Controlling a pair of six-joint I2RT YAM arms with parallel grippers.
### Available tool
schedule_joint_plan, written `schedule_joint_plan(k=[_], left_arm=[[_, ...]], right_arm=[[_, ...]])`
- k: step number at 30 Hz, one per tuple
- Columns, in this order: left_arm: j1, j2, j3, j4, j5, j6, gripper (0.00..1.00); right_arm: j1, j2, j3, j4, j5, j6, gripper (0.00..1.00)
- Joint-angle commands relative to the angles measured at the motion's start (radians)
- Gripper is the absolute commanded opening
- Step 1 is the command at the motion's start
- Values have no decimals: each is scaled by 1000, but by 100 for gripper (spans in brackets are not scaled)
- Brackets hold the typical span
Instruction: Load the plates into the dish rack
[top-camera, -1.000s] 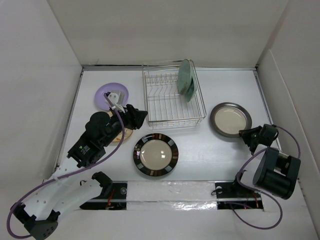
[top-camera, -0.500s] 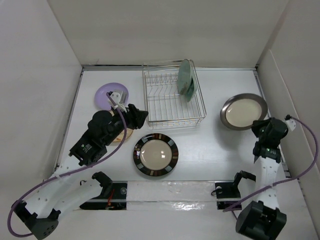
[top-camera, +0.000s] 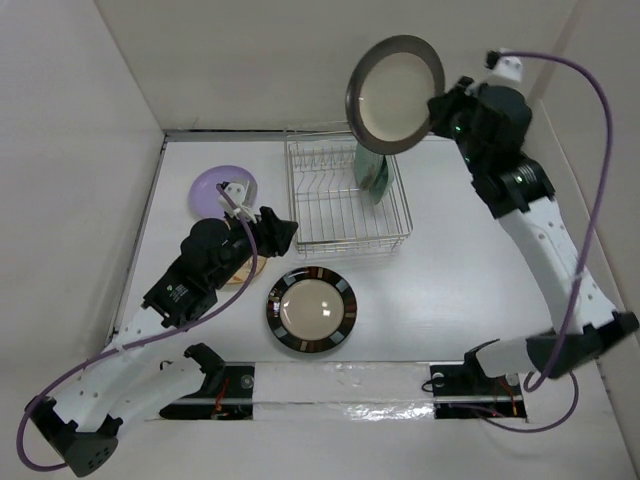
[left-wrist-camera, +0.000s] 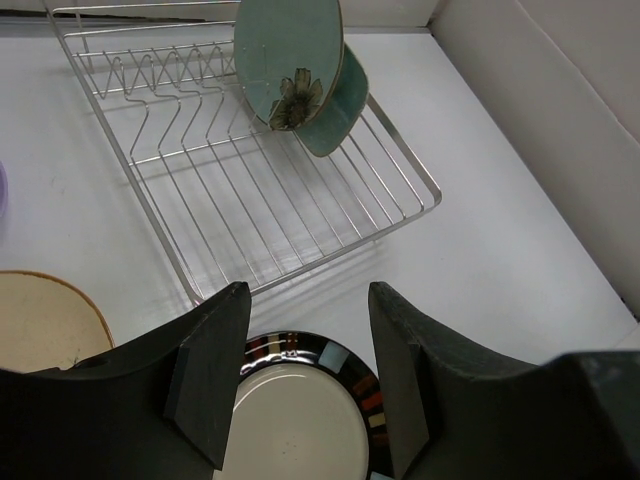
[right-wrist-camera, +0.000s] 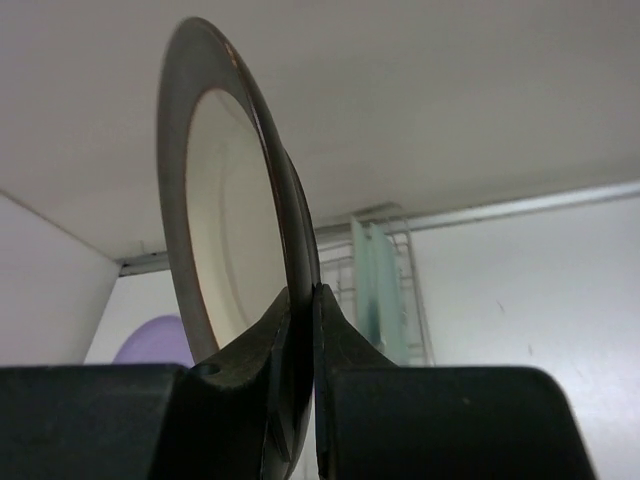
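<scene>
My right gripper (top-camera: 437, 108) is shut on the rim of the glossy grey-brown plate (top-camera: 395, 95), which it holds on edge high above the dish rack (top-camera: 350, 243). In the right wrist view the fingers pinch that plate (right-wrist-camera: 225, 230) at its lower rim. Two pale green plates (top-camera: 373, 165) stand upright in the rack's back right corner. The black-rimmed plate (top-camera: 311, 310) lies flat in front of the rack. My left gripper (top-camera: 280, 232) hangs open well above the far edge of the black-rimmed plate (left-wrist-camera: 300, 420), holding nothing.
A lavender plate (top-camera: 215, 185) lies left of the rack. A tan plate (top-camera: 243, 268) lies partly under my left arm. White walls close in the table at the back and on both sides.
My right arm has lifted the grey-brown plate from the table's right side to high above the rack and turned it on edge. The left arm has barely moved.
</scene>
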Motion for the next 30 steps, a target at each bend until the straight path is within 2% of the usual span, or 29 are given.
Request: schedule_joint_plan(k=[1, 5, 7, 11, 21, 30], left_arm=[[-6, -8, 2, 31, -15, 14, 48], [-6, -9, 1, 37, -1, 11, 48], [-6, -8, -1, 38, 13, 9, 48], [-6, -17, 4, 37, 1, 9, 48], [-6, -18, 2, 37, 8, 8, 48], [-6, -14, 2, 38, 11, 8, 48]], right_arm=[[102, 186, 276, -28, 253, -149, 0], [121, 387, 557, -160, 292, -175, 0], [151, 485, 698, -192, 371, -222, 0], [200, 620, 863, -228, 512, -305, 0], [275, 771, 877, -114, 730, -497, 0], [314, 865, 872, -45, 790, -611, 0]])
